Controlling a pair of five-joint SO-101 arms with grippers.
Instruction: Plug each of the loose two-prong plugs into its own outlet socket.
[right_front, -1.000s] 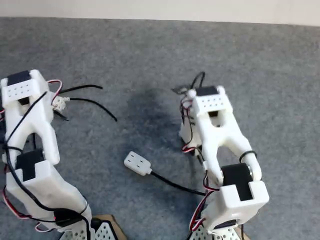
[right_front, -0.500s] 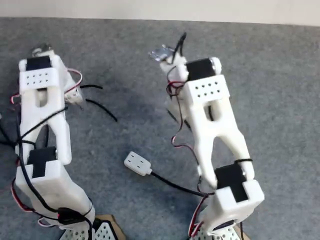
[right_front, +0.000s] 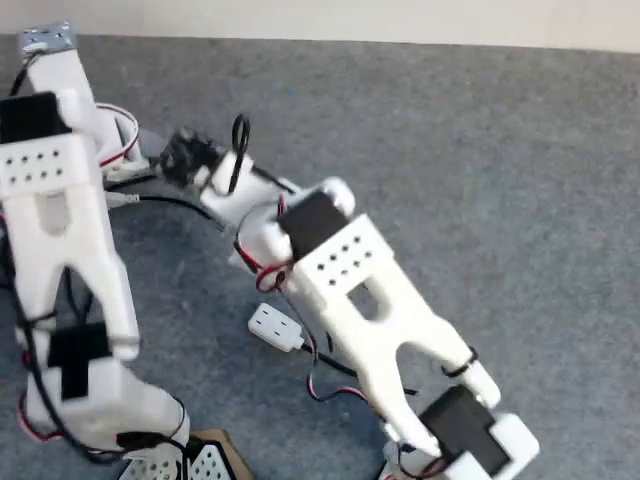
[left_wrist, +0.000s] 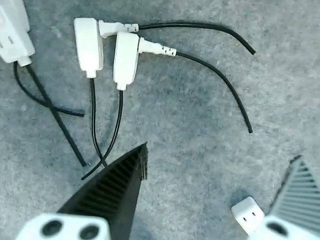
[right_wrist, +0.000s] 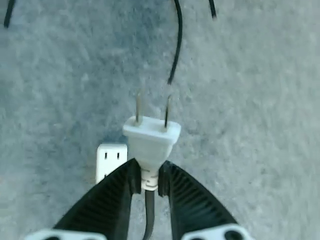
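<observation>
The right gripper (right_wrist: 148, 175) is clamping its black fingers (right_wrist: 112, 200) on the cord neck of a white two-prong plug (right_wrist: 151, 137), and the prongs are pointing straight away from the wrist. The plug is hanging above the grey tabletop (right_wrist: 260, 100), with a white outlet socket (right_wrist: 111, 159) lying just beside and below it. Loose black cord ends (right_wrist: 176, 45) are lying farther out.

In the high view the right arm (right_front: 350, 290) is stretching diagonally across to the middle-left part of the tabletop, ending close beside the left arm (right_front: 55, 200). The same white socket (right_front: 275, 327) is sitting near the middle, partly under the right arm.

The left gripper (left_wrist: 220, 156) is hovering with its fingers spread wide, holding nothing. Beyond it two white connector bodies (left_wrist: 89, 47) are lying side by side, touching, each trailing black cords (left_wrist: 220, 80). The same small white socket (left_wrist: 247, 215) is resting by one fingertip.
</observation>
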